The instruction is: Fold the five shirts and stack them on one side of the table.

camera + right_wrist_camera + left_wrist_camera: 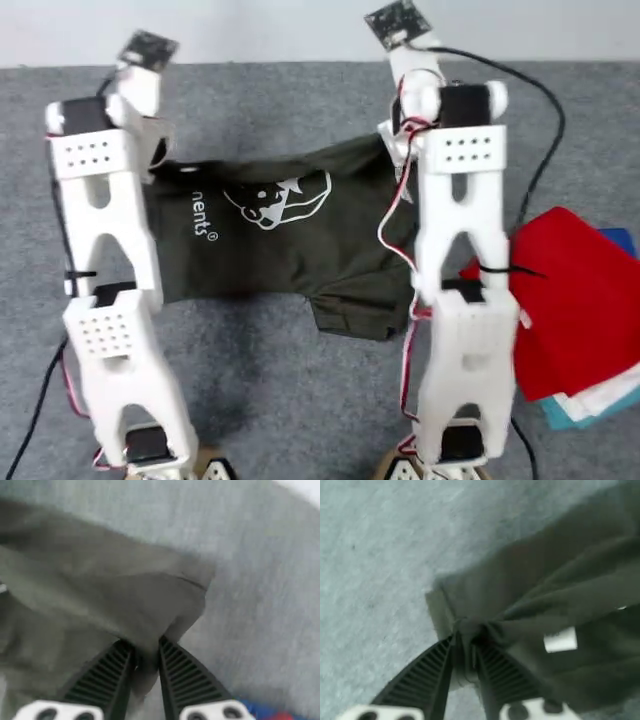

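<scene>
The left tool (pixel 465 652) is pinched tight on a bunched corner of the dark green shirt (pixel 270 250). The shirt stretches across the grey table (pixel 300 400) between the two arms, with its white print (pixel 275 198) facing up. The right tool (pixel 146 655) is clamped narrow on a fold at the shirt's opposite edge. Further right, near the table's side, lies a stack of shirts (pixel 580 300), red on top with white and blue edges beneath.
</scene>
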Controlling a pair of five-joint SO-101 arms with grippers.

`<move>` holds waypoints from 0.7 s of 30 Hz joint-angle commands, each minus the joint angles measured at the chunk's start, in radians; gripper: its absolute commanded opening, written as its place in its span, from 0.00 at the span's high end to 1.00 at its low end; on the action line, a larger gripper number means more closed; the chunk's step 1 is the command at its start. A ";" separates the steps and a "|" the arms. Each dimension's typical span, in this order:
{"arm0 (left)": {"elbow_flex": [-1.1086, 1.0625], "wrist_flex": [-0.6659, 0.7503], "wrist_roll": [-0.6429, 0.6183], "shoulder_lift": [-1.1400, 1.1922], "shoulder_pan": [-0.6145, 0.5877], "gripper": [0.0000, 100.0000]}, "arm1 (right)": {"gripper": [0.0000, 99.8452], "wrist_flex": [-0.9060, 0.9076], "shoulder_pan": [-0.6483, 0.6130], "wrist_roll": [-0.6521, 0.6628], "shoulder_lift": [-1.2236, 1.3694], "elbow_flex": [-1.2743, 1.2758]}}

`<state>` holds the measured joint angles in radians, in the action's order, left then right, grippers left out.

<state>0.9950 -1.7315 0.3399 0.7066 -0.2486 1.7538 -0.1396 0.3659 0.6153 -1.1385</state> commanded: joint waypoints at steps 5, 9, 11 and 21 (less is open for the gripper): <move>-0.200 -0.026 0.052 -0.133 -0.069 0.99 | 0.99 -0.045 0.018 0.055 -0.541 0.898; -0.487 -0.023 0.150 -0.245 -0.048 0.99 | 0.99 -0.102 0.015 0.058 -0.719 1.201; -0.608 -0.017 0.169 -0.310 -0.046 0.99 | 0.99 -0.127 0.015 0.058 -0.791 1.295; -0.944 0.005 0.227 -0.457 -0.063 0.99 | 0.99 -0.153 0.012 0.133 -0.934 1.544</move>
<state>0.0913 -1.7300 0.5516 0.3122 -0.2977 1.6111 -0.1366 0.4657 -0.2685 0.3821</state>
